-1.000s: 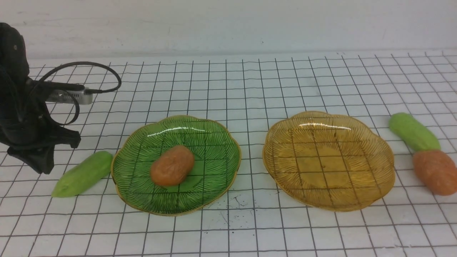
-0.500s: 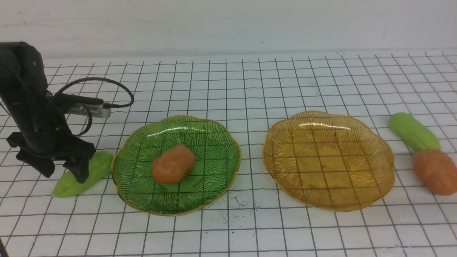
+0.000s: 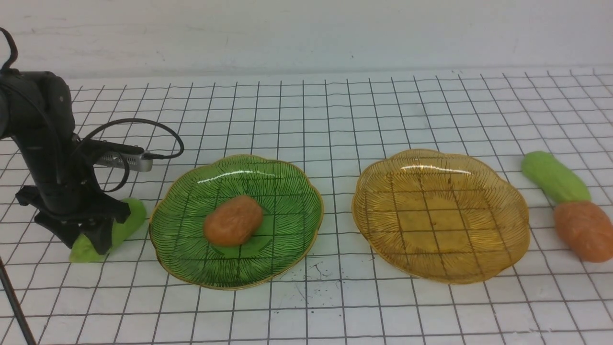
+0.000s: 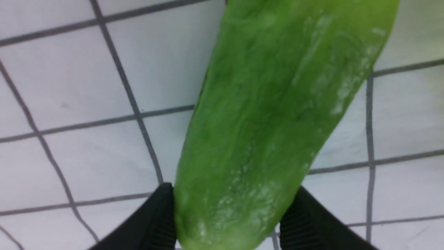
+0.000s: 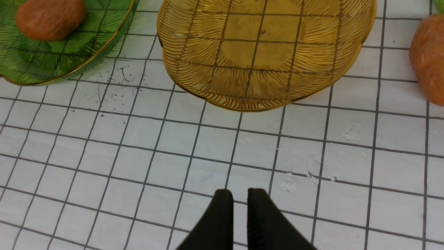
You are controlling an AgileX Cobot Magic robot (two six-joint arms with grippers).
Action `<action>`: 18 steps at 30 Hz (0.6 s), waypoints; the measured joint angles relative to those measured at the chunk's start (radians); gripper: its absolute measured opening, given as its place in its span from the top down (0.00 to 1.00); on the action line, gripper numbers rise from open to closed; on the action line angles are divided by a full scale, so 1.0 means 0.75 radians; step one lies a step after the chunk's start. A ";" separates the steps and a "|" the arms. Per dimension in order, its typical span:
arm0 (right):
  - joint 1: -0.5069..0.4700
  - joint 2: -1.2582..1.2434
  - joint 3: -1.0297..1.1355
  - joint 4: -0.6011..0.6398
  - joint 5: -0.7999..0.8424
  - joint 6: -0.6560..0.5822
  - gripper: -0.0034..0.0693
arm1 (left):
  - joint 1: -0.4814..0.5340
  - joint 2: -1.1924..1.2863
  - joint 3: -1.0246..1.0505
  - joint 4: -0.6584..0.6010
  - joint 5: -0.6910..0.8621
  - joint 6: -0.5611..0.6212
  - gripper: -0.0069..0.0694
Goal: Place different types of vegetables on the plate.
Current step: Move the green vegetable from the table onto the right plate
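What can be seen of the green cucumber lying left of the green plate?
The cucumber is a light green, smooth, glossy toy piece, plastic or rubber by its look, long with tapered ends. It lies flat on the gridded table, slanted, its farther end close beside the left rim of the green plate; whether they touch cannot be told. The left fingers straddle it toward its nearer end, one against each side. Nothing else touches it.
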 joint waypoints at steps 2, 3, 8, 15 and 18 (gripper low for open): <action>0.000 0.000 0.000 0.000 0.000 0.000 0.88 | 0.000 0.000 -0.010 0.000 0.024 0.000 0.46; 0.000 0.000 0.000 0.000 0.000 0.000 0.88 | 0.000 0.000 -0.022 0.000 0.036 0.000 0.46; 0.000 0.000 0.000 0.001 0.000 0.000 0.88 | 0.000 -0.044 -0.160 -0.011 0.050 -0.041 0.46; 0.000 0.000 0.000 0.000 -0.003 0.000 0.88 | -0.037 -0.196 -0.399 -0.427 0.067 -0.129 0.46; 0.000 0.000 0.000 0.000 -0.006 0.000 0.88 | -0.127 -0.204 -0.425 -0.610 0.071 -0.129 0.46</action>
